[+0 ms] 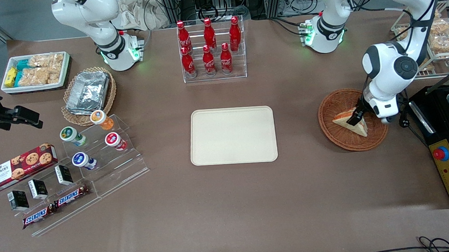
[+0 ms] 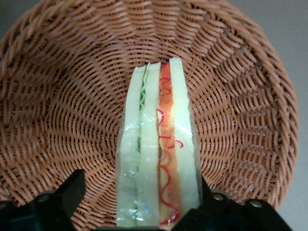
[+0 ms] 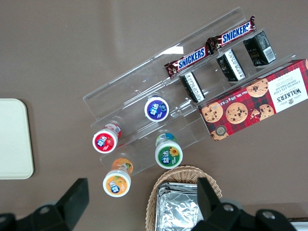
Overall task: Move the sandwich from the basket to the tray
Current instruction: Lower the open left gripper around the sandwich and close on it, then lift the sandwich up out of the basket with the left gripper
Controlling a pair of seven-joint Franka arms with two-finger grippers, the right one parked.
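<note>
Down in the basket (image 1: 336, 104), the gripper (image 1: 357, 117) stands open astride the sandwich (image 1: 351, 122), a pale bread wedge showing green and orange-red filling with red squiggles along its cut edge. From the tray (image 1: 233, 135), the basket lies at about three o'clock on the table (image 1: 228, 202).

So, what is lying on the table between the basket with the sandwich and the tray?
Nothing: in the front view only bare brown table separates the basket from the tray. The gripper is down in the basket, fingers either side of the sandwich.
</note>
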